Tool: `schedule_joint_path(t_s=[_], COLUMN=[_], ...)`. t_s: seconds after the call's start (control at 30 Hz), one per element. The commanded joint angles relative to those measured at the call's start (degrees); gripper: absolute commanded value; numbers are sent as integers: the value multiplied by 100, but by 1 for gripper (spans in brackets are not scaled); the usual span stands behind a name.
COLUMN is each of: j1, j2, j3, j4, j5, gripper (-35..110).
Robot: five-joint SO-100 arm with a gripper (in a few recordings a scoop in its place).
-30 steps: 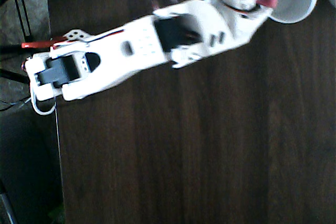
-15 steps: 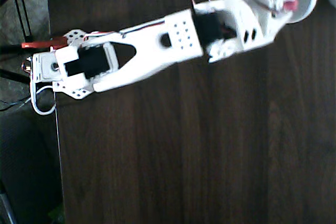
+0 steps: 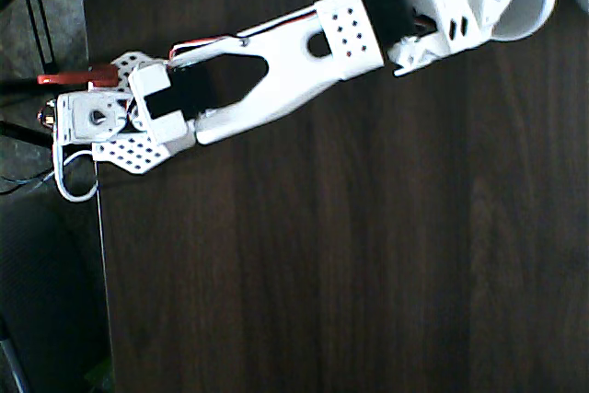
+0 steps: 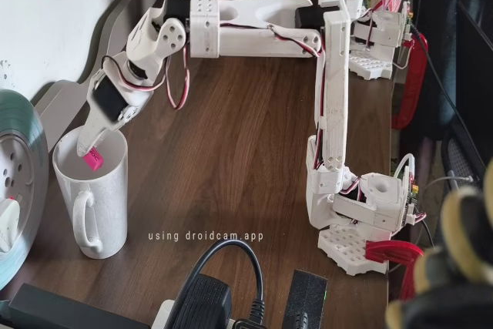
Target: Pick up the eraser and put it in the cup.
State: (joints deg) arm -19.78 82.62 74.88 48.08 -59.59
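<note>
Glossy white ceramic cup point(image 4: 91, 198) on a dark, smooth wood table point(image 4: 246, 167).

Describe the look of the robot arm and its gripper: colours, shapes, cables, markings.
The arm is white printed plastic with boxy links, some dotted with small round holes and cut-out slots. Black servo blocks sit at the joints, and thin red, white and black wires loop between them. The gripper has slim white fingers. The base sits by a red clamp handle.
</note>
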Motion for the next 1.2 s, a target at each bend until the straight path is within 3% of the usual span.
schedule_joint_path(t_s=[0.0, 0.2, 0.33, 0.6, 0.87, 1.0, 1.17], j1=[-97, -26, 9, 220, 826, 1327, 1758], j2=[88, 105, 387, 1819, 5607, 8912, 10564], j3=[-229, -237, -237, -35, 3771, 6653, 8288], j4=[-88, -97, 62, 1907, 1371, 1380, 1582], j5=[26, -149, 44, 853, -132, -1705, -2953], gripper=[15, 21, 12, 0, 0, 0, 0])
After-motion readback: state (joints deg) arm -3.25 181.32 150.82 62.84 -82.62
